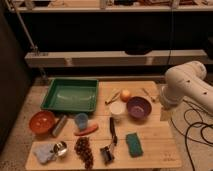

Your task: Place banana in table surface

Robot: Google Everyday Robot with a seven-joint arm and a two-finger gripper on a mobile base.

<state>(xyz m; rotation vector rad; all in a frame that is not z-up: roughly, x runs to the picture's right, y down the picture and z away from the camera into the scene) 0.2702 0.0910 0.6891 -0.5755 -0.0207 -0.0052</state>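
Observation:
The banana (112,96) is slim and pale yellow. It lies on the tan wooden table surface (155,140) near the far edge, between the green tray and a round orange fruit (125,94). My white arm (186,85) stands folded at the table's right end, well apart from the banana. The gripper is hidden behind the arm's bulk, and nothing shows in it.
A green tray (70,95) sits at the back left. A white cup (117,108) and a purple bowl (138,107) stand in front of the banana. Nearer are an orange bowl (41,121), blue cup (81,120), carrot (86,130), grapes (84,151), black brush (110,140) and green sponge (133,144).

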